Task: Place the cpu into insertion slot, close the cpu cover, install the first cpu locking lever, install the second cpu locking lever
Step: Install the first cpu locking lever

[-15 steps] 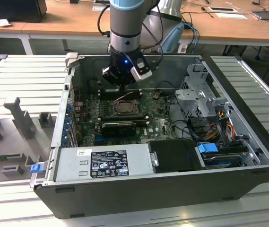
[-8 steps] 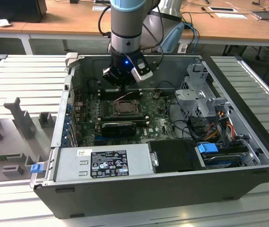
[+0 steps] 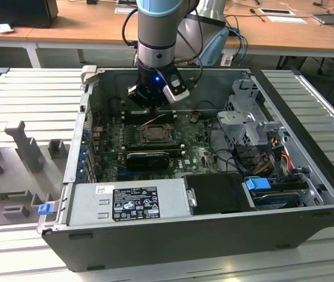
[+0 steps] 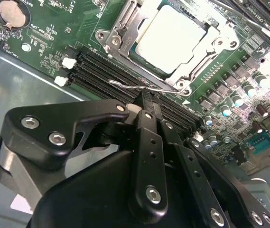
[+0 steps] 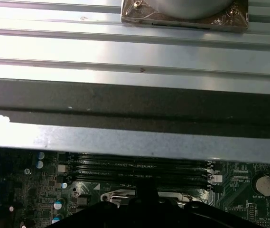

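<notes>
While cpu (image 4: 170, 38) sits in insertion slot (image 4: 139, 61) w/ cpu cover (image 4: 120, 35) down around it | gripper (image 4: 146, 102) fingers pressed together, tips at wire locking lever (image 4: 135, 87), just short of socket | judged step: lever install | tip: push lever down and sideways under its hook, slow, keep off memory slots (image 4: 101, 66)

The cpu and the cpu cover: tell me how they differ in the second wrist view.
The cpu is a solid, pale, flat square; the cpu cover is a silvery-grey metal frame with an open window. The cpu lies in the middle, while the cpu cover rings it. Both sit at the insertion slot on the green board.
</notes>
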Robot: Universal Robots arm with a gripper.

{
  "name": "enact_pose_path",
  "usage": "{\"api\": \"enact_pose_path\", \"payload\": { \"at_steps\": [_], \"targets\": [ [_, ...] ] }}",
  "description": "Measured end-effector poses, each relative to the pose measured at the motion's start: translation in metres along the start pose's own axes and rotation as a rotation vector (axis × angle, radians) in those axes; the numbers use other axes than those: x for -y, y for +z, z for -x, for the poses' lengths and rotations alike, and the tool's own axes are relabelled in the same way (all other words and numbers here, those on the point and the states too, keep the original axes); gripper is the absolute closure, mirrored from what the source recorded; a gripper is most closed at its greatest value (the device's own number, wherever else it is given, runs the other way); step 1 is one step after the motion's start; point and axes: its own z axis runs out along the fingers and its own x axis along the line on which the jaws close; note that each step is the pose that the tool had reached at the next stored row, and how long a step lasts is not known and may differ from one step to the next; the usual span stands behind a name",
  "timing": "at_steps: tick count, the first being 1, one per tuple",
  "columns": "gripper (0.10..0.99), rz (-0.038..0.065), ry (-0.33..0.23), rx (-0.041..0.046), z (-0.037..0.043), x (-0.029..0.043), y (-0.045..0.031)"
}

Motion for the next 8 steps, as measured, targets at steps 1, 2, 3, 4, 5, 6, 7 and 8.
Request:
{"api": "enact_pose_path", "payload": {
  "at_steps": [1, 2, 3, 4, 5, 6, 7, 8],
  "targets": [
    [0.98, 0.0, 0.0, 0.0002, 0.0002, 0.0, 0.0004],
    [0.98, 0.0, 0.0, 0.0001, 0.0003, -0.0002, 0.0006],
    [0.98, 0.0, -0.001, 0.0, 0.0005, -0.0002, 0.0008],
    [0.98, 0.0, -0.001, -0.0002, 0.0011, -0.0004, 0.0009],
    [0.98, -0.001, -0.002, -0.0003, 0.0016, -0.0009, 0.0012],
    [0.98, 0.0, -0.003, -0.0004, 0.0021, -0.0011, 0.0015],
    [0.98, 0.0, -0.004, -0.0004, 0.0029, -0.0012, 0.0019],
    [0.98, 0.0, -0.004, -0.0004, 0.0037, -0.0013, 0.0023]
  ]
}}
